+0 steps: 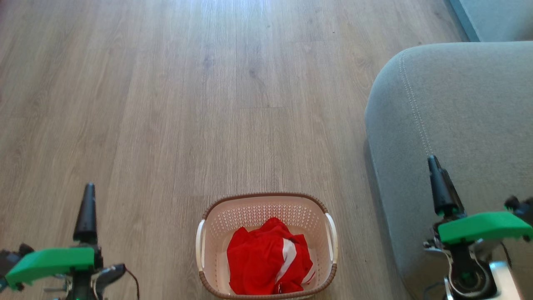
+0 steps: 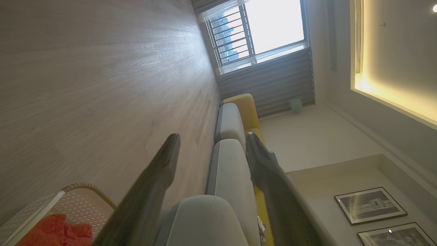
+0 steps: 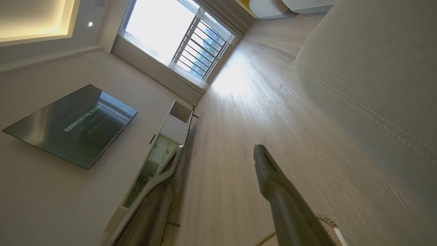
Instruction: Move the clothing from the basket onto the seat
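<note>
- Left gripper (image 2: 212,136): two long dark fingers spread wide, nothing between them; clear of every item.
- Right gripper (image 3: 219,147): fingers likewise spread wide and unladen; raised, touching nothing.
- Green housing (image 1: 50,260): one behind each gripper's fingers in the head view.
- Basket (image 1: 266,196): cream perforated plastic, brown woven-look rim, white side handles. Stands on the floor between the two grippers, to the right of the left gripper and to the left of the right one, well apart from both. In the left wrist view its corner shows just beside that gripper's left finger.
- Clothing (image 1: 266,260): bright red fabric with white bands, crumpled in one heap inside the basket, on its floor. Apart from both grippers; how many pieces make up the heap cannot be told.
- Seat (image 1: 466,104): large grey upholstered cushion, rounded corner, line of light stitching (image 1: 412,104). Lies beyond and beneath the right gripper, which shows against its front edge; far to the right of the left gripper. No clothing on it.
- Floor (image 1: 187,104): pale wood planks, ahead of both sets of fingertips.
- Window (image 2: 269,27): barred, bright, far beyond the left gripper's fingertips.
- Television (image 3: 71,124): dark wall screen, to the left of the right gripper's fingers.
</note>
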Controlling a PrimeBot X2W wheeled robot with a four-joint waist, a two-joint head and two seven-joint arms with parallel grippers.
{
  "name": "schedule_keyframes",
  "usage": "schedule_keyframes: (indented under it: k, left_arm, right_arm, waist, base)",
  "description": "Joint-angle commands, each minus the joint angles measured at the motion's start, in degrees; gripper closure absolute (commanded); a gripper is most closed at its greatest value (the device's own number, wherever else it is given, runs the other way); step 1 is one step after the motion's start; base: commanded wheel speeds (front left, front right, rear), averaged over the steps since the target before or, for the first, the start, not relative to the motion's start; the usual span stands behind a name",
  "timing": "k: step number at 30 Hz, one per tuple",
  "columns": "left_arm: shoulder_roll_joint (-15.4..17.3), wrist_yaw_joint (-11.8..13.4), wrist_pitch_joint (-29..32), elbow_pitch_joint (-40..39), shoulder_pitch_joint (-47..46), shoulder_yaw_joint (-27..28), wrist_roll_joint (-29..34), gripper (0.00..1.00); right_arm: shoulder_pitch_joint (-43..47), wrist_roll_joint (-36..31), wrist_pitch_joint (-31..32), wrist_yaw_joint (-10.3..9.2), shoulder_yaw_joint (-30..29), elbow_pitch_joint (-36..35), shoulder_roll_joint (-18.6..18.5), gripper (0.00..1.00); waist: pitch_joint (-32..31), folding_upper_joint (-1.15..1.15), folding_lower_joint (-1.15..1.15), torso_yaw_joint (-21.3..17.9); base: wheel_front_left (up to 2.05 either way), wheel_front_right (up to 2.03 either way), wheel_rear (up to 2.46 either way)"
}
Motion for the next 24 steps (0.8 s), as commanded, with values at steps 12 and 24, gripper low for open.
schedule_keyframes:
  k: [12,24]
  left_arm:
    - [0.6,4.1,-2.6,-11.2,-4.1,0.8,10.0,0.00]
    - [0.6,11.1,-4.6,-19.6,-4.0,-6.4,25.6,0.00]
  right_arm:
    - [-4.9,-14.8,-2.7,0.00,4.0,-6.7,-0.8,0.00]
    - [-5.5,-25.6,-4.8,0.00,6.2,-8.7,-1.3,0.00]
  waist:
    - [0.1,0.00,0.00,0.4]
    - [0.2,0.00,0.00,0.2]
  base:
    - [0.00,0.00,0.00]
    - [0.00,0.00,0.00]
